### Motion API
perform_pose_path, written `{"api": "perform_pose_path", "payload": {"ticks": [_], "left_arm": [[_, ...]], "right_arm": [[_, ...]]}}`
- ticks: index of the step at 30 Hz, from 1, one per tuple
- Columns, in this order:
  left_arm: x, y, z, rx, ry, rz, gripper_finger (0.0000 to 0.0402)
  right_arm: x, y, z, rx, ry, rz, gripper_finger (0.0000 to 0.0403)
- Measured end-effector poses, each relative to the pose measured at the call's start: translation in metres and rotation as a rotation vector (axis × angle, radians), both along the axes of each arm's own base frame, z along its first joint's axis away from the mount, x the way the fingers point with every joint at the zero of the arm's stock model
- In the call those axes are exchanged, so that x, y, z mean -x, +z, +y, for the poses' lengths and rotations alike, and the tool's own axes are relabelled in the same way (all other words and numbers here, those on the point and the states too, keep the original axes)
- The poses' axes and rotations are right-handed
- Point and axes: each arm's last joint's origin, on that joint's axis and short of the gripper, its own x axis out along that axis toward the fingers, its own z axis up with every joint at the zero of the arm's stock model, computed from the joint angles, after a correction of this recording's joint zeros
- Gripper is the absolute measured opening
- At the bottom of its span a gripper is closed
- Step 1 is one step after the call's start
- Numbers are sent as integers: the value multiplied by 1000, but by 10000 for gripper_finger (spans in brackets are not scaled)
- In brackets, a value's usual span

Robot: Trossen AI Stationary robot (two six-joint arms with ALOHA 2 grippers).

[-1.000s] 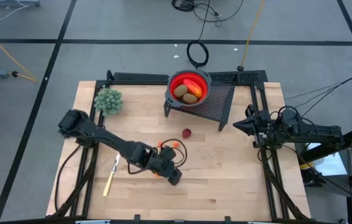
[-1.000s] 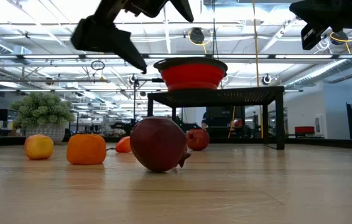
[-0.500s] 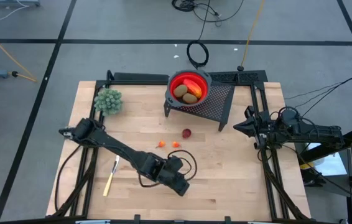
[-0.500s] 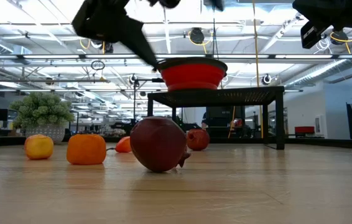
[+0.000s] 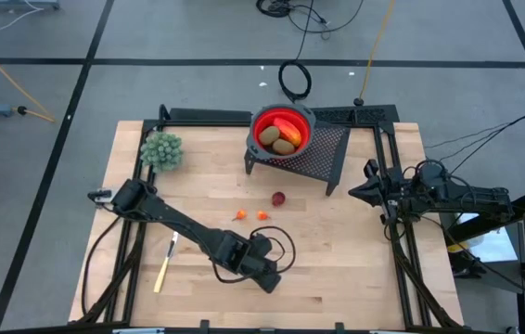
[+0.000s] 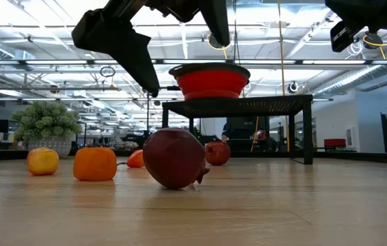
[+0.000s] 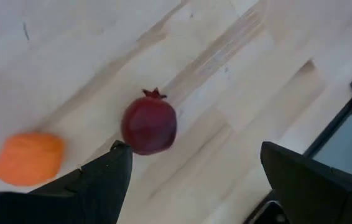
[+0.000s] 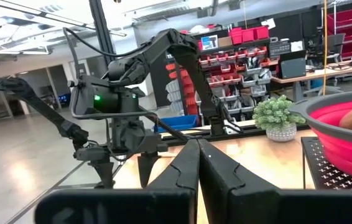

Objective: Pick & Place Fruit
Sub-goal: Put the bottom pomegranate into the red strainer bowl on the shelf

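The left pincer (image 7: 191, 180) hangs released above a dark red ball (image 7: 149, 123) on the desk (image 5: 337, 250); the round fruit may roll away if nudged.

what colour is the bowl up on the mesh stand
Bright red with a dark rim, clearest in the low view.

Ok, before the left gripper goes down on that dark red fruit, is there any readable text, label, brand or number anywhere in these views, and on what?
No text can be read in any view.
Red storage bins on the shelves in the room behind: any labels are too small to read.
Red bowl, dark red fruit, left gripper, wooden table: no markings show.
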Motion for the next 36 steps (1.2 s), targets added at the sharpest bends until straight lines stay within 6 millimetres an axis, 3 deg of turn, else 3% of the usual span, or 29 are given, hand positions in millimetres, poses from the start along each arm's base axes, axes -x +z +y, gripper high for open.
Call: {"api": "perform_pose_path", "payload": {"ticks": [10,18,36], "left_arm": [[0,-3,0,-162,-284,-23,353],[1,-24,-7,-289,-502,26,353],[-8,-58,-9,-378,-610,83,353]], "right_arm": [[0,0,0,0,0,0,0],[0,0,0,0,0,3,0],[0,0,0,0,0,5,0]]}}
